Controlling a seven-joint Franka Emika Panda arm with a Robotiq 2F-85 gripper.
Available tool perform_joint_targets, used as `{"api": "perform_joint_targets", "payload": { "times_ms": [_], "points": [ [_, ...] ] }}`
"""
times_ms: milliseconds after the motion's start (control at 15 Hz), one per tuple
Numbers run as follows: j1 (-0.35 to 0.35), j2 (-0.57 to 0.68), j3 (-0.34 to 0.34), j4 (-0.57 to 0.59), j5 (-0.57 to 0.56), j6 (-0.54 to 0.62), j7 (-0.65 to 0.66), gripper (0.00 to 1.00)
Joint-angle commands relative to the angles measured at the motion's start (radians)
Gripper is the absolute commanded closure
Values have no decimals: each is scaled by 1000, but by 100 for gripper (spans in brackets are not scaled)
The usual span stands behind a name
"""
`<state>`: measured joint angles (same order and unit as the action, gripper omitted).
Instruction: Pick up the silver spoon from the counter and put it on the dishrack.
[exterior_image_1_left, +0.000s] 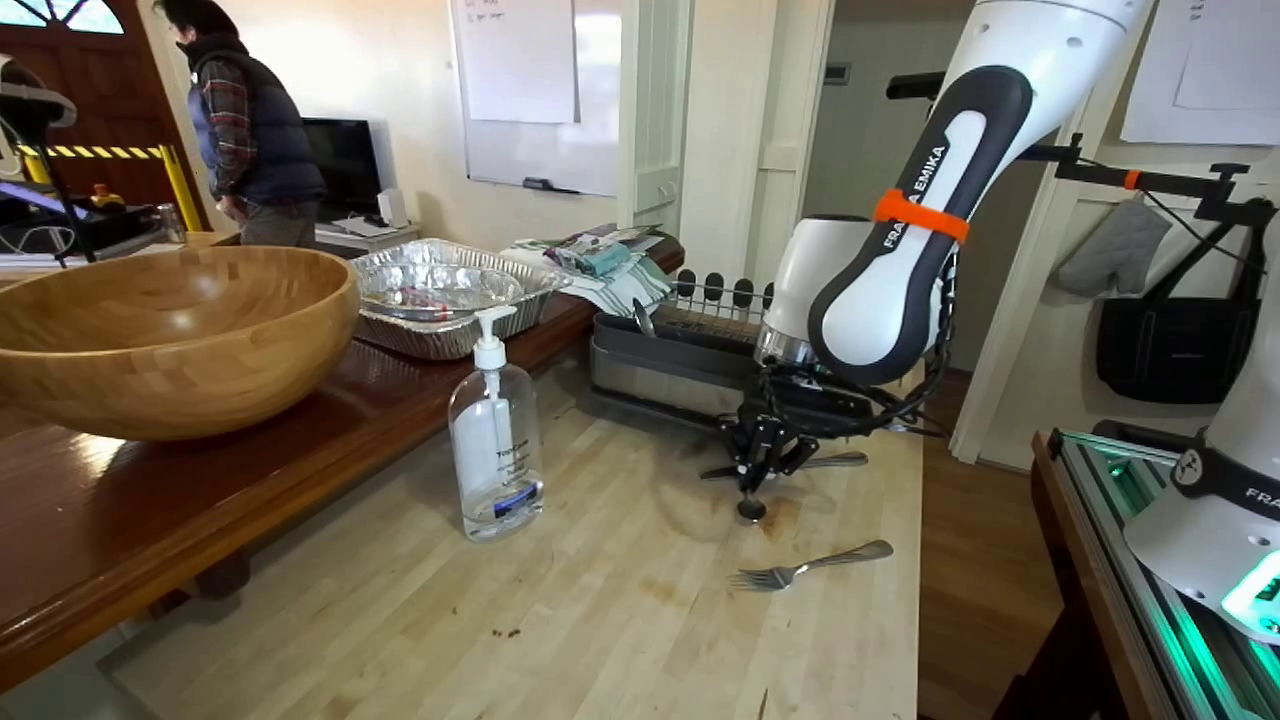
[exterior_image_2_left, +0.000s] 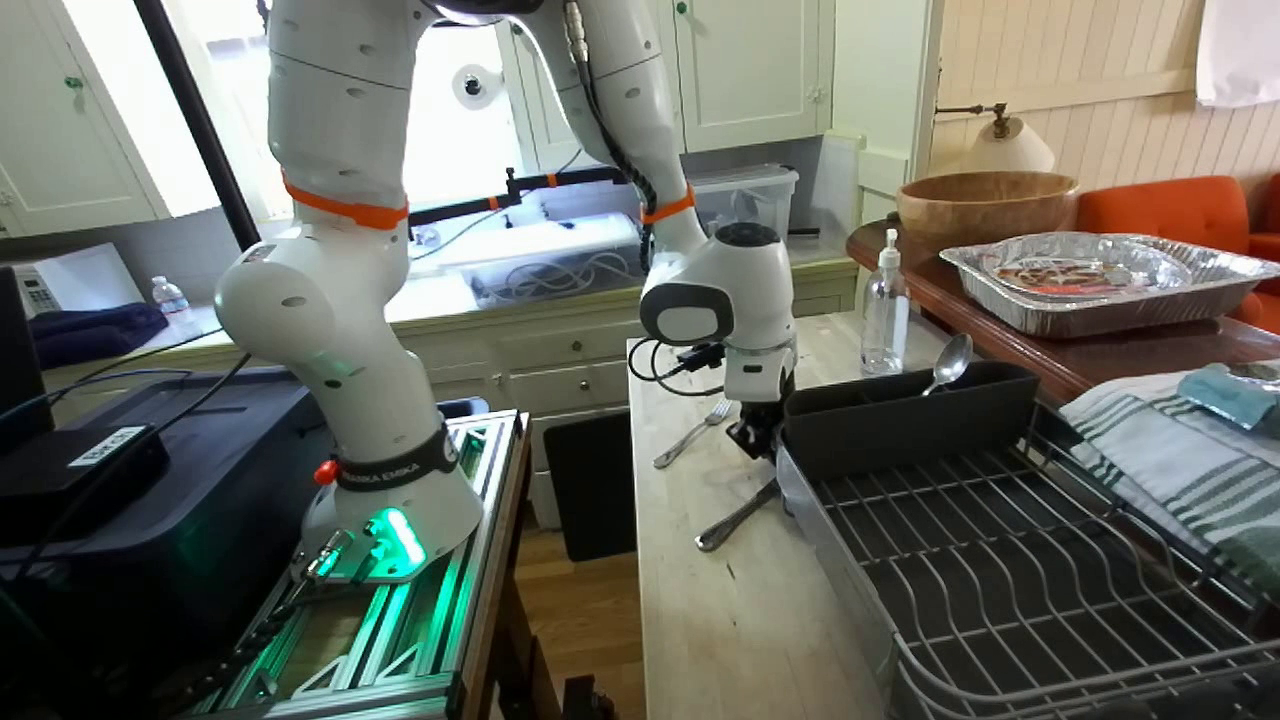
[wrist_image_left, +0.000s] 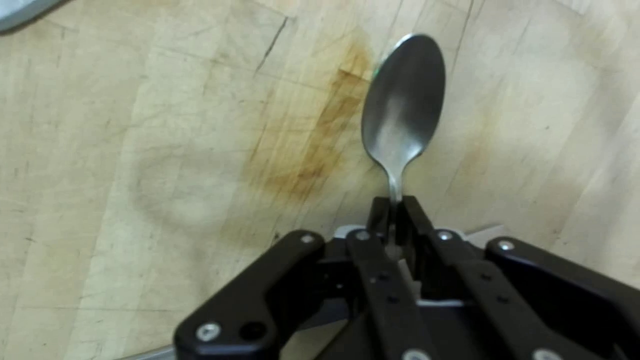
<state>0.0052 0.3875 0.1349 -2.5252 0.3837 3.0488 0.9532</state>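
Silver spoon (wrist_image_left: 404, 102) is pinched by the handle in the gripper (wrist_image_left: 394, 205), bowl end poking out past the fingertips (wrist_image_left: 378, 214) over the light-wood counter (wrist_image_left: 175, 190), can't tell if it's touching. There's a fork (exterior_image_1_left: 800, 569) lying nearby, plus the dishrack (exterior_image_2_left: 846, 580) just beside the gripper with a second spoon (exterior_image_2_left: 953, 358) propped in its dark caddy (exterior_image_2_left: 900, 430). Clear pump bottle (exterior_image_1_left: 500, 460) is further out, by the reddish-brown table (exterior_image_1_left: 420, 400).
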Motion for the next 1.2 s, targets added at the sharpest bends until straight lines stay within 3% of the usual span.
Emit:
{"api": "perform_joint_targets", "payload": {
  "times_ms": [0,467,733,1133],
  "points": [
    [-7,-22,30,2,47,-4,-41,97],
    [-21,-124,92,-4,97,-76,-104,97],
    [-39,-195,127,11,185,-160,-193,97],
    [-9,-291,90,39,380,-308,-380,97]
  ]
}}
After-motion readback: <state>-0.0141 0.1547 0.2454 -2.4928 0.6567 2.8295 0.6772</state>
